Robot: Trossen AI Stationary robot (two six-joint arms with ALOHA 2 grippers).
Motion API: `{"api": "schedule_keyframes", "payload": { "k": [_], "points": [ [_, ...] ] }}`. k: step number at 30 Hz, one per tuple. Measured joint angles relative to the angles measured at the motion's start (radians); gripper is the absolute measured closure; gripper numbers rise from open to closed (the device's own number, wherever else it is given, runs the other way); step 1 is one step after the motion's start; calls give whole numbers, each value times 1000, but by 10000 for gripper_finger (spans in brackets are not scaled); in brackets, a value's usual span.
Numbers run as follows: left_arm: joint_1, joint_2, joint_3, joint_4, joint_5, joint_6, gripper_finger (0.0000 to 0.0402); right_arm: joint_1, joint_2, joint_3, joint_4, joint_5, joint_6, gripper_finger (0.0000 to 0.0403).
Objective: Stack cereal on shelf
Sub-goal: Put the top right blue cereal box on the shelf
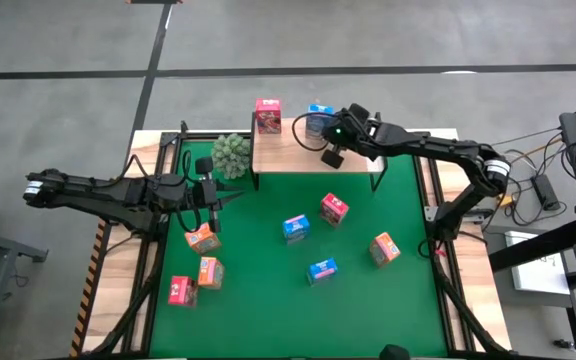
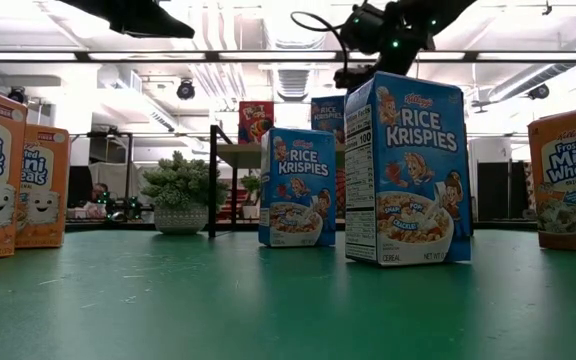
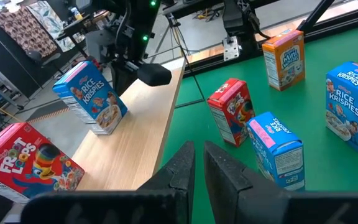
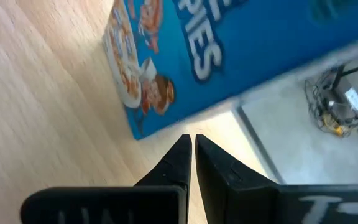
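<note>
The shelf (image 1: 313,155) is a light wooden board on black legs at the far side of the green mat. A pink-red cereal box (image 1: 267,115) and a blue one (image 1: 318,121) stand upright on it. My right gripper (image 1: 332,156) hovers over the shelf just beside the blue box (image 4: 229,50), fingers shut and empty. My left gripper (image 1: 234,198) is shut and empty over the mat's left part, pointing toward the shelf (image 3: 123,143). Several more boxes stand on the mat: orange (image 1: 202,238), blue (image 1: 295,228), pink-red (image 1: 333,210).
A green spiky plant ball (image 1: 231,155) sits left of the shelf. On the mat there are also an orange box (image 1: 209,272), a pink-red box (image 1: 180,291), a blue box (image 1: 321,270) and an orange box (image 1: 384,248). The shelf's right half (image 1: 358,165) is bare.
</note>
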Motion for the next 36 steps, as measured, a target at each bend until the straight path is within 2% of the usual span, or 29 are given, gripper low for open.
{"api": "schedule_keyframes", "payload": {
  "k": [6, 9, 13, 21, 30, 36],
  "points": [
    [0, 0, 0, -1, 0, -6, 387, 30, -37, 0, -137, -13, 84, 390],
    [0, 0, 0, -1, 0, -14, 387, 51, -58, -12, -145, -70, 108, 390],
    [0, 0, 0, -1, 0, -23, 387, 76, -64, -64, 9, -166, 85, 390],
    [0, 0, 0, -1, 0, -27, 387, 54, -61, -204, 414, -158, -8, 390],
    [0, 0, 0, 0, 0, -27, 387, -13, -58, -261, 541, -158, -11, 390],
    [0, 0, 0, 0, 0, -20, 387, -11, -58, -267, 546, -165, -1, 390]
  ]
}}
